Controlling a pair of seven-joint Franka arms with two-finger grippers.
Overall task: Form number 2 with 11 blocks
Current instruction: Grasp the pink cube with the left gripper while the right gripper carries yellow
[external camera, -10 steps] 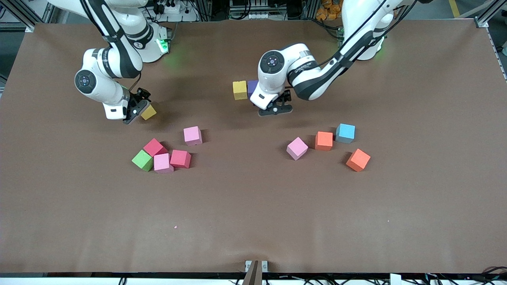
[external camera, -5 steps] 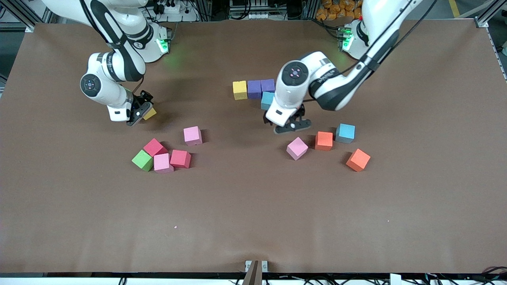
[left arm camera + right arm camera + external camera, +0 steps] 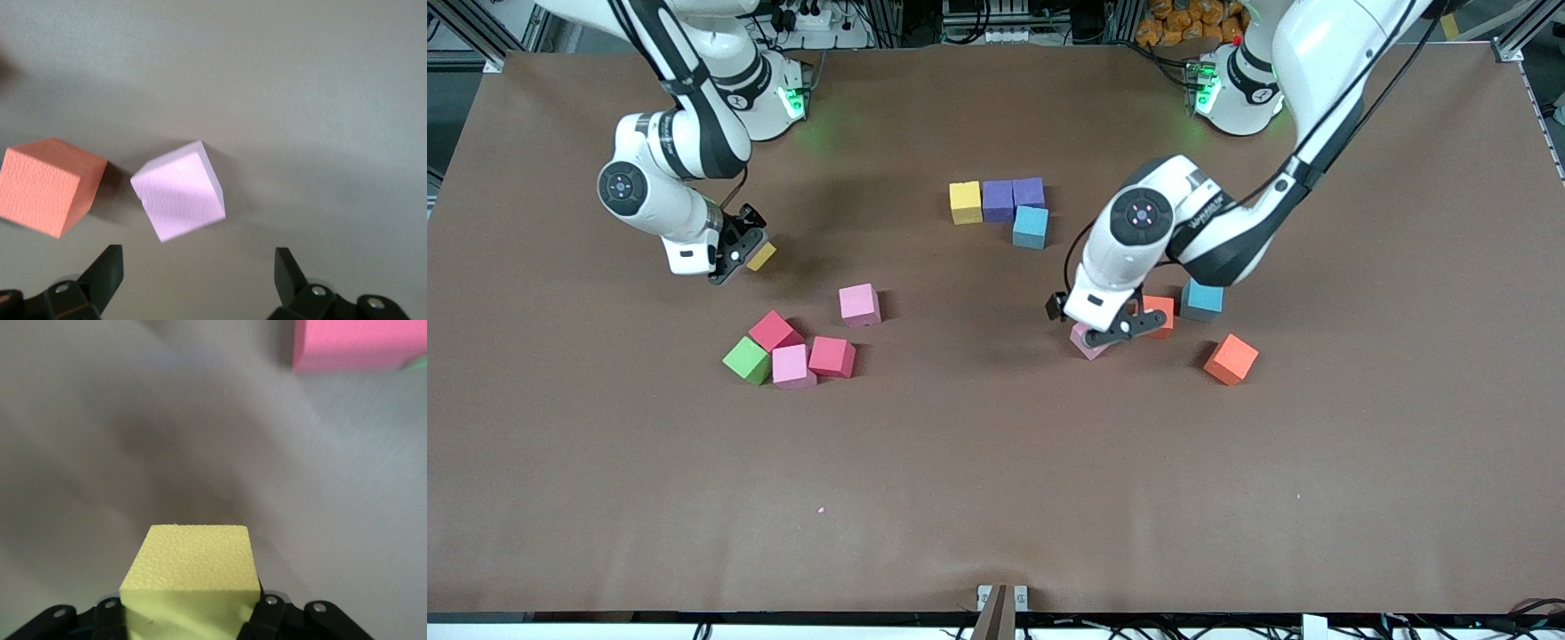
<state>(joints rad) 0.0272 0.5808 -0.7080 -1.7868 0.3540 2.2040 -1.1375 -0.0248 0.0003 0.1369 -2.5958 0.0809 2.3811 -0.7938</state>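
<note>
My right gripper is shut on a yellow block, low over the table at the right arm's end; the block fills the jaws. My left gripper hangs open over a pink block, which lies just ahead of the fingertips, apart from them. An orange block sits beside it. A yellow block and two purple blocks form a row mid-table, with a light blue block touching the row's end on the camera side.
A light blue block and an orange-red block lie beside the left gripper. Near the right arm sit a lone pink block and a cluster of red, pink, red and green cubes.
The left arm swung away from the row of blocks toward the front camera and now hovers open over the pink block. The right gripper closed on the yellow block.
</note>
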